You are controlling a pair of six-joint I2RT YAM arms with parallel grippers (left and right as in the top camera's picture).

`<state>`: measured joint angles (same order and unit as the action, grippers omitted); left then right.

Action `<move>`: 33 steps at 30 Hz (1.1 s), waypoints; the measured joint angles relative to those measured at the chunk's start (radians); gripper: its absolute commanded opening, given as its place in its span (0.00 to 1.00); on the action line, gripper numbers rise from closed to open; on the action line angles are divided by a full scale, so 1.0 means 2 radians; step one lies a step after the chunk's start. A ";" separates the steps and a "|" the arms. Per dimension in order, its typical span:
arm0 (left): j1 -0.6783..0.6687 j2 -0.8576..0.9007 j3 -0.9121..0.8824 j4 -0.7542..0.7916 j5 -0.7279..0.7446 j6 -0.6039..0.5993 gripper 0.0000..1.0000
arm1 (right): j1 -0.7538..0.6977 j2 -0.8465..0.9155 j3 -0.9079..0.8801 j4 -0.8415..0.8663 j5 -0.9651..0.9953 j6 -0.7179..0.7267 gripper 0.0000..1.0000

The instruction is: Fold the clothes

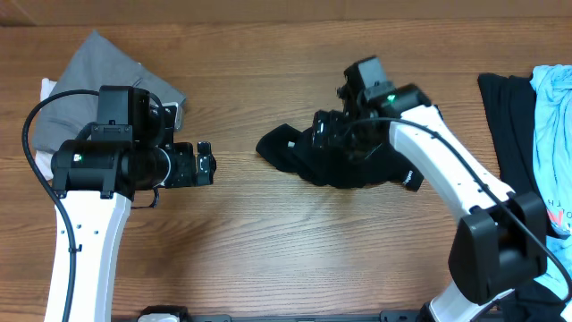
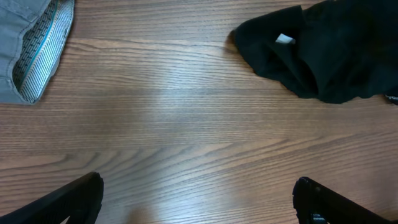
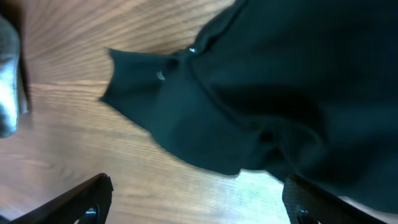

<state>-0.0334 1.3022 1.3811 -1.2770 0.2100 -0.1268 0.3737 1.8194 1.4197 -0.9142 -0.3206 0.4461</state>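
Lying far left is a grey garment [image 1: 107, 67]; the left hand [image 1: 208, 163] hangs wide open, empty, over the table [image 1: 268, 237]. Mid-table, the crumpled black T-shirt [image 1: 290, 152] sits under the right hand [image 1: 338, 134], spread wide, apparently gripping nothing. Other clothes [image 1: 508, 116] lie far right.

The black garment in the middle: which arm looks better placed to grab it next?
Probably the right: the right hand hangs open directly over the black garment, while the left hand is open over bare table, apart from it.

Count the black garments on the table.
2: a crumpled black garment in the middle, a second black garment at the right edge under a light-blue garment; others may be hidden.
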 measured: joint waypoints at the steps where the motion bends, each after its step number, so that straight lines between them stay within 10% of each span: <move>1: 0.000 0.000 0.000 0.000 0.000 0.000 1.00 | 0.000 0.003 -0.015 0.017 -0.003 0.002 0.94; 7: 0.000 0.000 0.000 0.002 0.000 0.000 1.00 | 0.001 0.015 -0.071 0.100 -0.005 0.023 0.88; 8: 0.000 0.000 0.000 0.003 0.000 0.000 1.00 | 0.001 0.015 -0.076 0.116 -0.005 0.027 0.80; 11: 0.000 0.000 0.000 0.003 0.000 0.000 1.00 | 0.001 0.016 -0.089 0.154 -0.008 0.043 0.17; 13: 0.000 0.000 0.000 0.003 0.000 0.000 1.00 | 0.002 0.017 -0.096 0.176 -0.014 0.052 0.04; 20: 0.000 0.000 0.000 0.002 0.000 0.000 1.00 | 0.004 0.019 -0.068 0.152 -0.053 0.043 0.04; 33: 0.000 0.000 0.000 0.006 0.000 0.000 1.00 | 0.063 0.009 0.271 -0.065 -0.064 0.006 0.04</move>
<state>-0.0334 1.3022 1.3811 -1.2652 0.2104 -0.1268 0.4995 1.8381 1.9614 -1.0435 -0.4477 0.4576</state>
